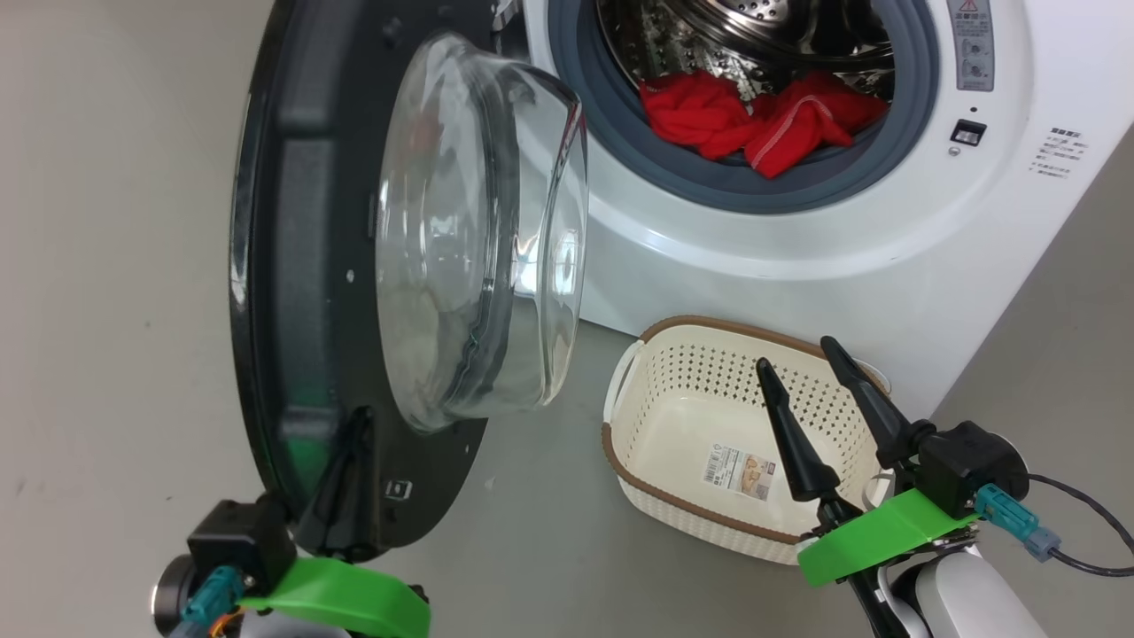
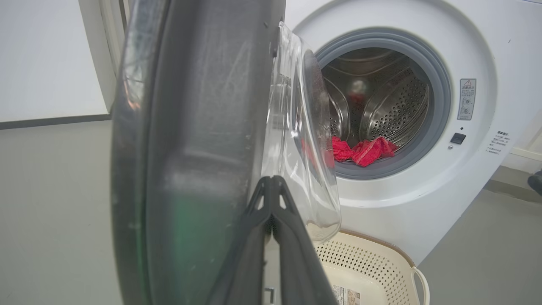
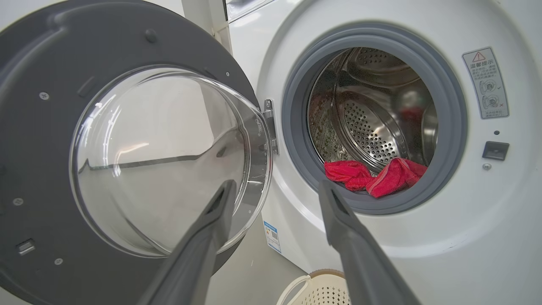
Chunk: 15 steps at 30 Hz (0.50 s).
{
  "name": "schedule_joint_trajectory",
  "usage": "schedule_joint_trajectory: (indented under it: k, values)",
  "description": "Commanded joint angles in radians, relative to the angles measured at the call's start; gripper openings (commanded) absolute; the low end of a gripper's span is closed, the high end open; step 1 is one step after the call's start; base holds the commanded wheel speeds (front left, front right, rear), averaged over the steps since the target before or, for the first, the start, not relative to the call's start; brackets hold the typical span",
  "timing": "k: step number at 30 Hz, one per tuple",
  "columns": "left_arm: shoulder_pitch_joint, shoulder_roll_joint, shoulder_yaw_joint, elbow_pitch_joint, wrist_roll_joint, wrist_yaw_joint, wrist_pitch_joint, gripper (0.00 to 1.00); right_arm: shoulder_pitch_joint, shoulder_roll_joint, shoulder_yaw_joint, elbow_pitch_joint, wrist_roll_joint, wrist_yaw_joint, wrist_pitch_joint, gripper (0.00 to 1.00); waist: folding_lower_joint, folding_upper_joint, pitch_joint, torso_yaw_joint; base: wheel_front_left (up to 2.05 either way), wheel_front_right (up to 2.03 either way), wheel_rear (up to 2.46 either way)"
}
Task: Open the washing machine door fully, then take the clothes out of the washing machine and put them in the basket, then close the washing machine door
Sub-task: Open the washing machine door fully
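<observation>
Red clothes (image 1: 762,120) lie at the drum's front lip in the washing machine (image 1: 797,257), which stands on grey floor (image 1: 106,354) with the basket (image 1: 700,372) just in front. The right end effector (image 1: 795,353) hangs spread and empty over the basket, below the clothes. The left end effector (image 2: 271,181), fingers pressed together, rests against the open washing machine door (image 1: 301,266).

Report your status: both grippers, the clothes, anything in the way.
Left gripper shut, fingers at lower rim of the door. Right gripper open over the empty basket. Clothes lying in the drum mouth. Door wide open, nothing blocks the opening.
</observation>
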Motion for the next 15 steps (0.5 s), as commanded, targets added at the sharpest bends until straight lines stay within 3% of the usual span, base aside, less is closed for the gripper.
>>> schedule_joint_trajectory:
  k: [1, 15]
  values:
    - [-0.021, 0.028, 0.057, -0.029, -0.004, 0.015, 0.001, 0.0, -0.026, 0.004, 0.016, -0.022, -0.016, 0.005, -0.006, 1.0, 0.0, 0.0, 0.006, 0.007, 0.0, 0.0, 0.0]
    - [-0.047, 0.053, 0.133, 0.018, -0.027, 0.053, -0.017, 0.0, -0.044, 0.004, -0.022, -0.018, -0.03, 0.005, -0.006, 1.0, 0.0, 0.0, 0.028, 0.023, 0.0, 0.0, 0.0]
